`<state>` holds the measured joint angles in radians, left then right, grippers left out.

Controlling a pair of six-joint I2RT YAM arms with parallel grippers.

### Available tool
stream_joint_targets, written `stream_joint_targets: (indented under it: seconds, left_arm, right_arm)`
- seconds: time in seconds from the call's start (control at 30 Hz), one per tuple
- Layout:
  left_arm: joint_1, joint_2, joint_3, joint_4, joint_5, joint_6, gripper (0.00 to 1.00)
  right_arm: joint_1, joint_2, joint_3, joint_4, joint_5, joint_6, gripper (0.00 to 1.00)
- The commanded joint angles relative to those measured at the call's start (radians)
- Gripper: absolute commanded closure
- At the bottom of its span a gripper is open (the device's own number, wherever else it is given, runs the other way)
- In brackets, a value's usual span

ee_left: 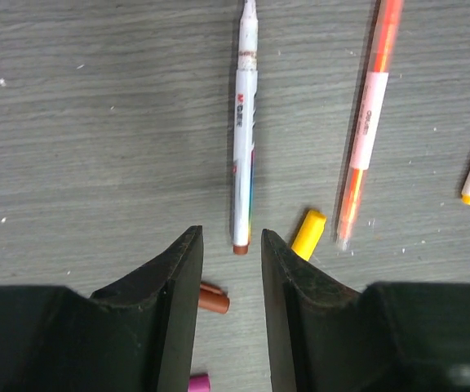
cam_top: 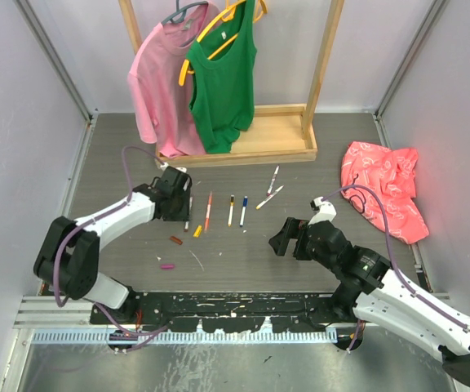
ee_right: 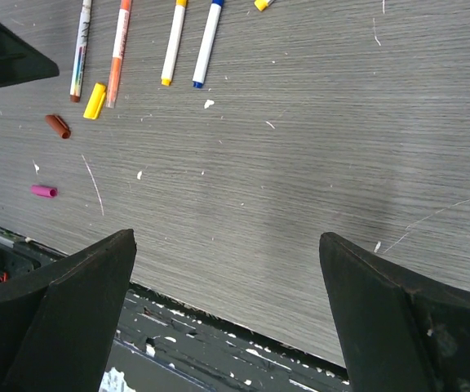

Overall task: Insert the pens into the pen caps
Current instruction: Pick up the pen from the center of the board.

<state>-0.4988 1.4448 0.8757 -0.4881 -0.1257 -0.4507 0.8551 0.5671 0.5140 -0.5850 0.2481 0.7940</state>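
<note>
- Pen w/ brown end (ee_left: 245, 139) flat on table (ee_left: 96, 122), just ahead of left tool (ee_left: 230, 238).
- Left tool slightly apart, gripping nothing.
- Right tool (ee_right: 225, 241) wide apart, empty.

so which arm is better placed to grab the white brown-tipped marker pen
Left. The left gripper hovers open, lined up just short of the white brown-tipped marker pen. The right gripper hangs wide open above the grey table, far from it.

1. Six pens (cam_top: 209, 211) down on the desk (cam_top: 300, 269)!
2. Three caps (cam_top: 175, 240): brown, yellow, magenta.
3. Two tops (cam_top: 223, 82) hanging up.
4. One crumpled red cloth (cam_top: 386, 184).
5. Two tools: left tool (cam_top: 183, 200), right tool (cam_top: 277, 242).
</note>
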Motion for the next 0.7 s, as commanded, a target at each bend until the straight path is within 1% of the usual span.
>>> stream_joint_targets:
  seconds: [0.0,0.2,0.43,0.67]
  left_arm:
    - [0.011,0.070,0.092,0.043,0.037,0.041,0.64]
    - [0.018,0.156,0.142,0.040,0.025,0.062,0.64]
    - [0.022,0.216,0.146,0.056,0.026,0.070,0.65]
    - [0.025,0.258,0.148,0.064,0.043,0.068,0.68]
  right_arm:
    - [-0.002,-0.015,0.001,0.036,-0.012,0.013,0.01]
    - [-0.002,-0.022,0.001,0.023,-0.010,0.008,0.01]
    - [-0.002,-0.021,0.005,0.019,-0.006,0.005,0.01]
    - [-0.002,-0.011,0.011,0.017,-0.005,-0.006,0.01]
